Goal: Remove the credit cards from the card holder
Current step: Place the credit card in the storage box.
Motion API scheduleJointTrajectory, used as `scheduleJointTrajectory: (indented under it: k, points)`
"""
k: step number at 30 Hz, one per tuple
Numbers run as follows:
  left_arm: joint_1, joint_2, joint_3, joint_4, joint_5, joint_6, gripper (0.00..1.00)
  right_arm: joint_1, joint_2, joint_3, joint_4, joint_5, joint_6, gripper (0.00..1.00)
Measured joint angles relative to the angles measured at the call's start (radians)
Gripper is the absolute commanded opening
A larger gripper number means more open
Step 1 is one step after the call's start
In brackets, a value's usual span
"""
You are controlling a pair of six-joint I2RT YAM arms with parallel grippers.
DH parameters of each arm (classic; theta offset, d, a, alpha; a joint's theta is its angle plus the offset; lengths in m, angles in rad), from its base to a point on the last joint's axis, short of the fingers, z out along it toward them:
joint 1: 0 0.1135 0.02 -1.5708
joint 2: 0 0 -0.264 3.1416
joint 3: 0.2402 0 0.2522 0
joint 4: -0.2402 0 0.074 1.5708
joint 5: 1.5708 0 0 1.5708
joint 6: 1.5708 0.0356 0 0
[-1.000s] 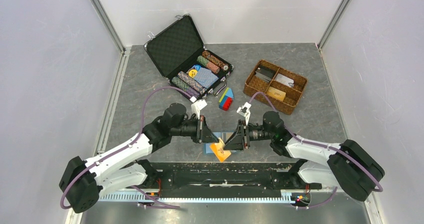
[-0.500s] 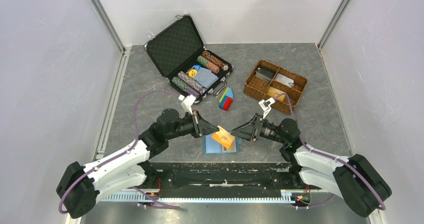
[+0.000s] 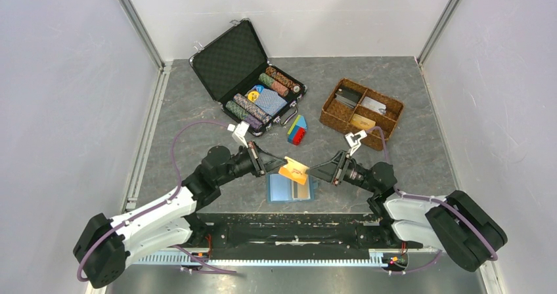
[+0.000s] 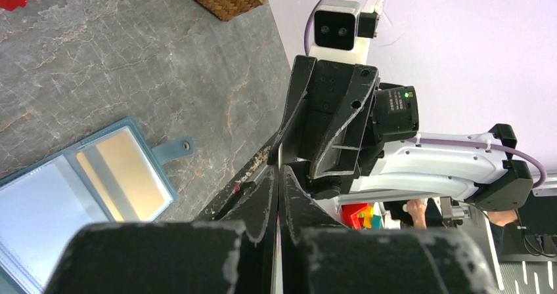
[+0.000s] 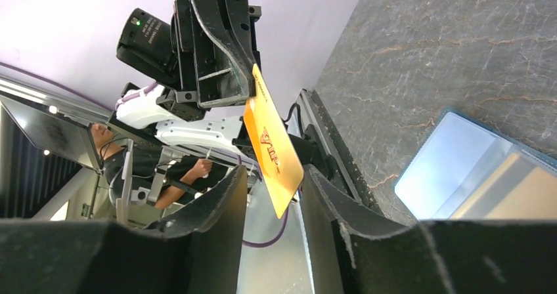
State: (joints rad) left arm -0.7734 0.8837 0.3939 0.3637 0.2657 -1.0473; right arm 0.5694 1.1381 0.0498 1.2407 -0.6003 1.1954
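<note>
Left jaws pinch the orange card (image 3: 293,170); their own camera hardly shows it. Right jaws are spread around its corner.

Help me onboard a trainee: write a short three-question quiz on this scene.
1. True or false: the orange card sits in a pocket of the card holder.
2. Which gripper is shut on the orange card? A) left gripper B) right gripper C) neither
3. Fill in: the card holder lies ___ on the table, with a second card in its pocket.

Key:
1. False: it is held in the air above the card holder.
2. A: the right gripper has open jaws on either side of the card's free end.
3. Open.
</note>
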Motion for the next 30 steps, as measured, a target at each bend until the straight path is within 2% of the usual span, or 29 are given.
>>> scheduleJointTrajectory:
  k: [8,9,12,13,15,19,23,24,25,30]
  points:
    - [0.0,0.0,-0.019,0.054,-0.009,-0.021,0.02,0.003,0.049,0.0,0.064,0.02,0.041,0.29]
    - [0.0,0.0,-0.023,0.06,-0.013,-0.026,0.02,0.003,0.058,0.0,0.074,0.023,0.046,0.27]
    - [0.0,0.0,-0.03,0.069,-0.027,-0.037,0.03,0.006,0.082,0.0,0.095,0.026,0.058,0.04]
    - [0.0,0.0,-0.032,0.074,-0.03,-0.039,0.08,0.008,0.091,0.0,0.101,0.028,0.064,0.0]
    - [0.0,0.0,-0.035,0.08,-0.035,-0.041,0.24,0.008,0.102,0.0,0.112,0.035,0.076,0.0]
    - [0.0,-0.013,-0.036,0.048,-0.061,-0.036,0.66,-0.014,0.104,0.003,0.126,0.038,0.082,0.0]
    - [0.0,-0.066,-0.034,-0.035,-0.091,-0.014,0.87,-0.092,0.097,0.035,0.048,0.024,0.037,0.0]
    - [0.0,-0.082,-0.03,-0.064,-0.099,0.0,0.97,-0.112,0.092,0.047,0.021,0.015,0.02,0.0]
    - [0.0,-0.092,-0.023,-0.094,-0.105,0.013,1.0,-0.137,0.084,0.062,-0.02,0.002,-0.002,0.0]
    - [0.0,-0.127,0.042,-0.248,-0.137,0.108,1.0,-0.287,0.023,0.186,-0.322,-0.06,-0.171,0.0]
